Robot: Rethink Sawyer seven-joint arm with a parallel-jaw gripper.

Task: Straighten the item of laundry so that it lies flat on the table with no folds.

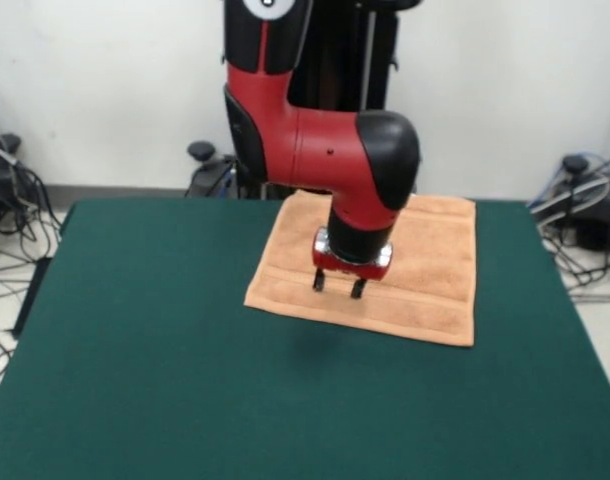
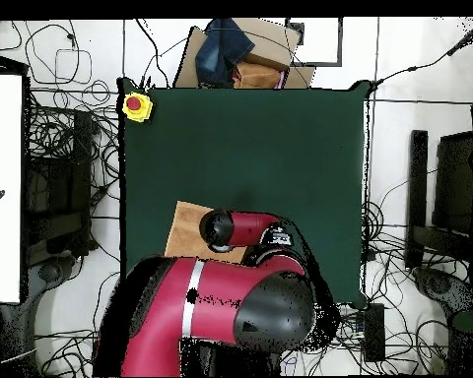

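The orange-tan towel (image 1: 425,270) lies spread on the dark green table (image 1: 185,380) at its far side, near the robot's pedestal. It looks flat, with border bands along its near edge; the arm hides its middle. My gripper (image 1: 337,287) hangs above the towel's near part, its two fingers apart and holding nothing. In the overhead view only a corner of the towel (image 2: 188,226) shows beside the arm, on the table (image 2: 250,148); the gripper is hidden under the arm there.
A yellow box with a red button (image 2: 136,106) sits at a table corner. Cardboard and dark cloth (image 2: 242,54) lie past the table's far edge. Cables lie on the floor all round the table.
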